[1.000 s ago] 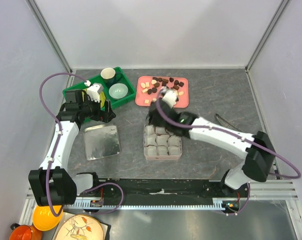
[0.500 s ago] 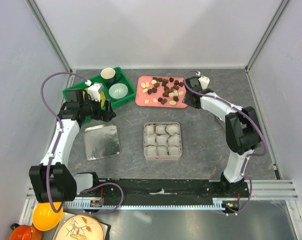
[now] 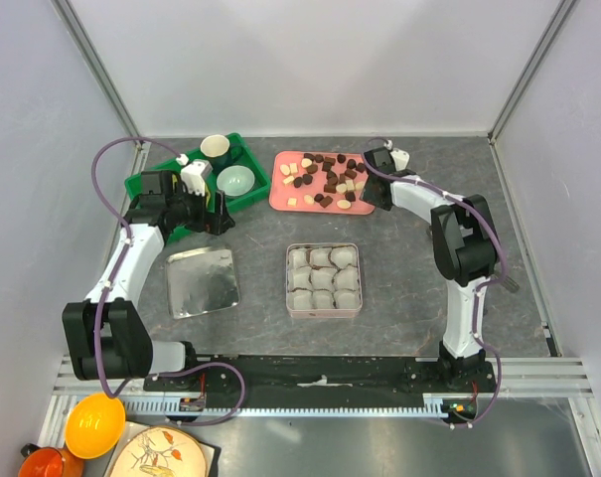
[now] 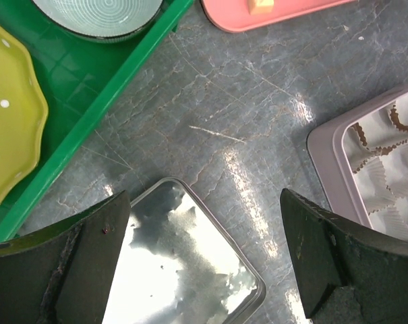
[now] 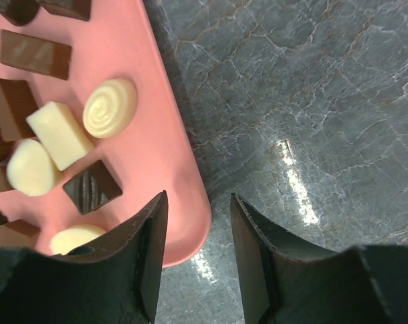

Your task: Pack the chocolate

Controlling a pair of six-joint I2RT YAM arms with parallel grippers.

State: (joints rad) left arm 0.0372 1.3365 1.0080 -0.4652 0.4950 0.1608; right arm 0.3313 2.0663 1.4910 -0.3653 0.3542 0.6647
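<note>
Okay, risks first: right gripper [image 5: 198,197] straddles the right rim of the pink tray [image 5: 163,135], fingers part open, nothing held. Closing there could pinch the rim and tip or drag the tray, spilling pieces. All chocolate [image 3: 328,179] lies on the tray, crowded, some touching, so a grab may take two or knock a neighbour off. None in the tin [image 3: 288,283] yet.

Meanwhile left gripper [image 4: 204,194] is wide open, empty, above the table [image 3: 409,288] just behind the lid [image 4: 183,270], by the green tray's edge.

Materials:
- Table: grey, veined, glossy stone look.
- Tray: smooth plastic, rounded corners.
- Tin: squarish metal, holding pleated paper cups [image 3: 323,279] in a grid.
- Lid: mirror-shiny, flat.
- Pieces: small, smooth; brown blocks, a ribbed diamond, cream ovals, one swirl-topped round.
</note>
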